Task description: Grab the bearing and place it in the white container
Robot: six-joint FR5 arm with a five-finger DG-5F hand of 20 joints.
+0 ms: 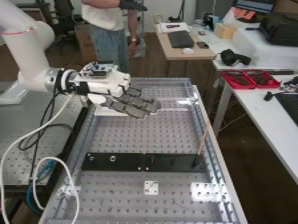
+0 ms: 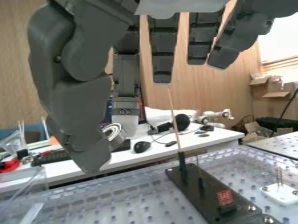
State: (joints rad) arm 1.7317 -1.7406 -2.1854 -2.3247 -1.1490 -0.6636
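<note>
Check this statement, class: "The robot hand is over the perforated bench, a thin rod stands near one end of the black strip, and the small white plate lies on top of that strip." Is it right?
Not quite: the small white plate lies on the perforated bench, beside the black strip and apart from it, as the high view shows.

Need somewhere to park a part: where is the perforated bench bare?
In the high view, the perforated bench is bare between the hand and the dark strip, and left of the small white plate. It's crowded at the strip's right end, where a thin stick rises.
</note>
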